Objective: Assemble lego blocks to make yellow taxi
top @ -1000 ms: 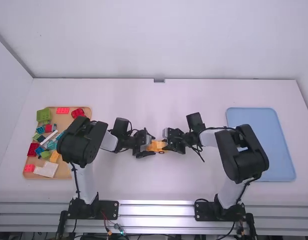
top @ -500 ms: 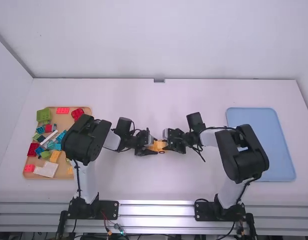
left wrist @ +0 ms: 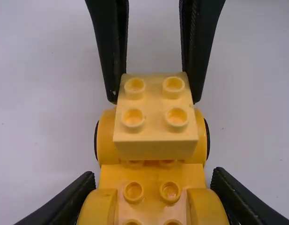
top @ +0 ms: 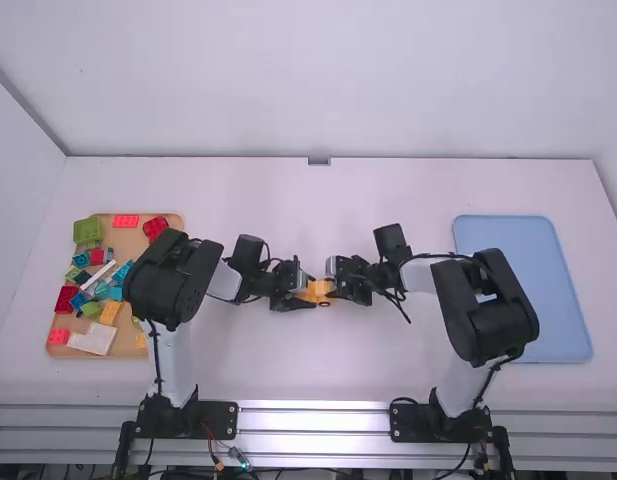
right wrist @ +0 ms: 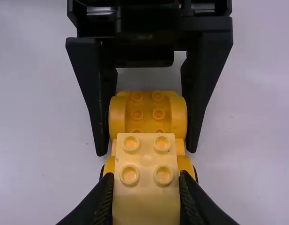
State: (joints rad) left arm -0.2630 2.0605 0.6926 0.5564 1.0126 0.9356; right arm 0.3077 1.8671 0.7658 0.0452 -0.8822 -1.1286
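Low over mid-table in the high view, my left gripper and right gripper face each other across a yellow taxi body. In the left wrist view, the left gripper is shut around the wheeled yellow body, whose rounded fenders lie near its fingers. A paler yellow block with studs sits at the body's far end, between the right gripper's fingertips. The right wrist view has the right gripper shut on this block; the body extends beyond it between the left gripper's fingers.
At the left lies a tan tray with several loose red, green, blue and yellow blocks, partly under the left arm. A blue tray lies at the right, partly under the right arm's elbow.
Between one second and half a second ago, the left arm and its gripper shifted slightly right, toward the right gripper. The right arm has kept still.
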